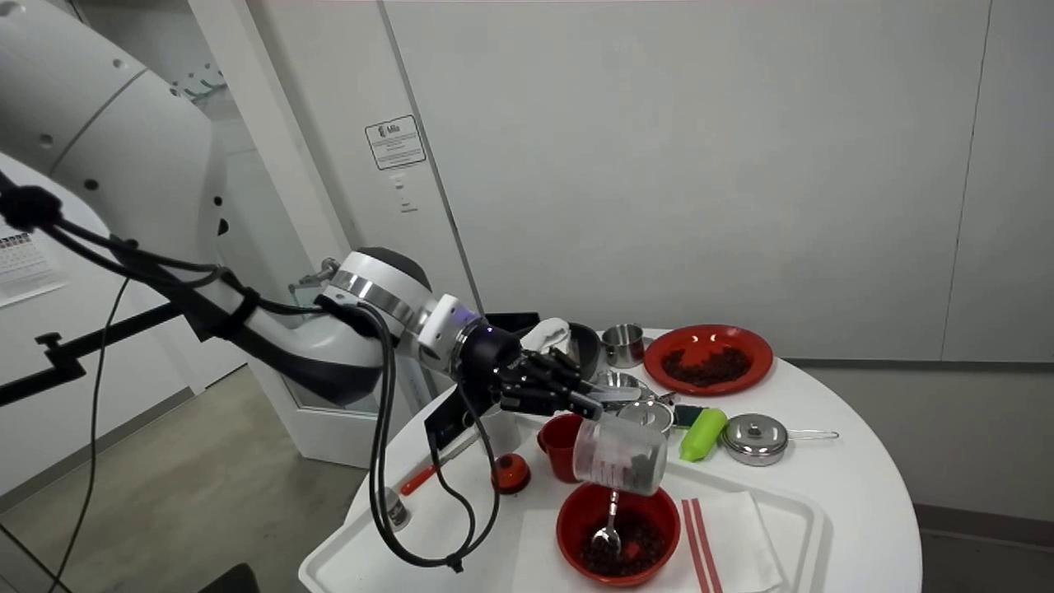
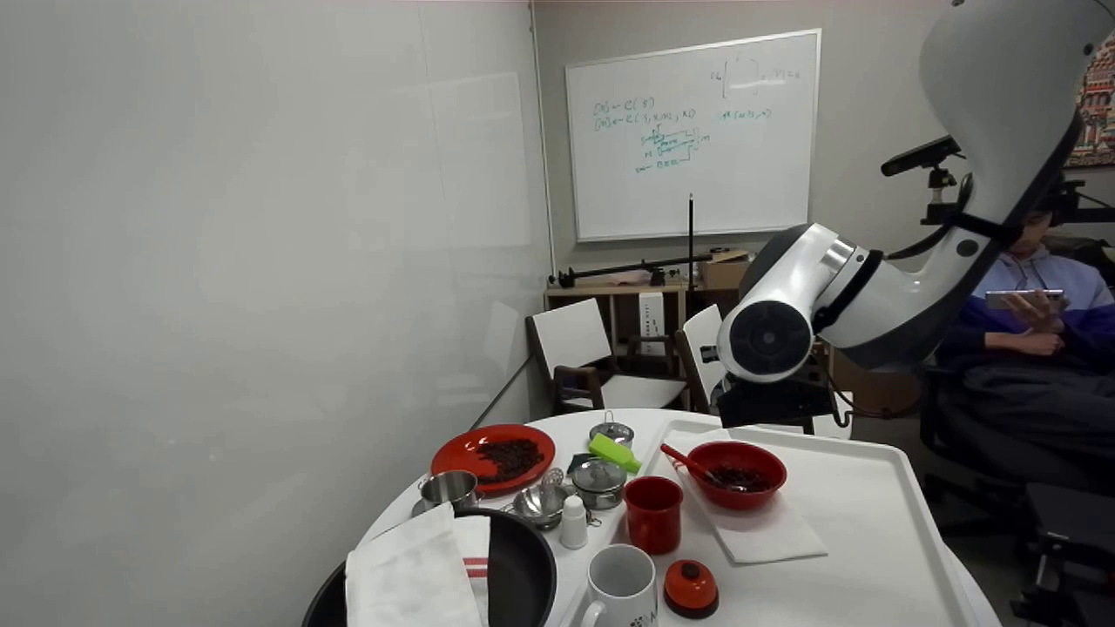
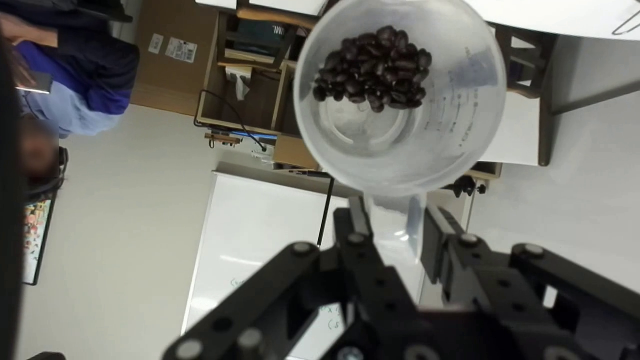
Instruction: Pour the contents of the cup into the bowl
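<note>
My gripper (image 1: 594,401) is shut on the handle of a clear plastic cup (image 1: 613,453). In the wrist view, the fingers (image 3: 398,215) sit on both sides of the handle, and the cup (image 3: 465,135) opens toward the camera. The cup lies nearly on its side in the air, with dark beans (image 3: 372,70) inside near its base. It is above the back part of the red bowl (image 1: 568,535). The bowl, also in an exterior view (image 2: 710,498), holds dark beans and a spoon (image 2: 684,460). The arm hides the cup and fingers there.
A red mug (image 1: 560,449) stands close beside the cup. An orange-red knob-like item (image 1: 510,472), a white tray (image 1: 811,535) and a striped napkin (image 1: 741,535) are near. Behind are a red plate (image 1: 762,362) with beans, a green item (image 1: 704,434) and a lidded pot (image 1: 755,436).
</note>
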Robot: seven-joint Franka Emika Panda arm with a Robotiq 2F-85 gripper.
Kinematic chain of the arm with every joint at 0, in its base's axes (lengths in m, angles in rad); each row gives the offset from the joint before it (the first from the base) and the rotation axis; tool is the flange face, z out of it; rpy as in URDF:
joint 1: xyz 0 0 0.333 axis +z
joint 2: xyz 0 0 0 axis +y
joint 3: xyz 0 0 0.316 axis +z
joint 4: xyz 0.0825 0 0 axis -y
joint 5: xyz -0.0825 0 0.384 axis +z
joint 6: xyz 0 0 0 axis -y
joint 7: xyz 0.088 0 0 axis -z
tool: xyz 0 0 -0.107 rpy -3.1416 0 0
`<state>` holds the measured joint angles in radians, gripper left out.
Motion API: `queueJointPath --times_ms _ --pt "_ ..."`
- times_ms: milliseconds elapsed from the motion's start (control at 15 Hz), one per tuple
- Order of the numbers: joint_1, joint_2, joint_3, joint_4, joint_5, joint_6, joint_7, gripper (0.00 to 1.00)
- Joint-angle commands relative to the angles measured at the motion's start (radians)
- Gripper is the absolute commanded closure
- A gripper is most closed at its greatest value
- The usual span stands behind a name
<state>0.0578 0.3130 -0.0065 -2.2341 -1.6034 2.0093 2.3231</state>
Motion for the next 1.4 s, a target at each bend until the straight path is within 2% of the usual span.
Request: queueJointPath --times_ms 0,733,1333 --pt "0.005 0.012 0.027 -0.023 -0.074 -0.084 0.087 0.93" --pt "0.013 0.125 0.075 0.000 -0.168 -0.328 0.240 0.93" --pt "0.008 0.140 0.085 0.014 -0.231 -0.401 0.286 0.93"
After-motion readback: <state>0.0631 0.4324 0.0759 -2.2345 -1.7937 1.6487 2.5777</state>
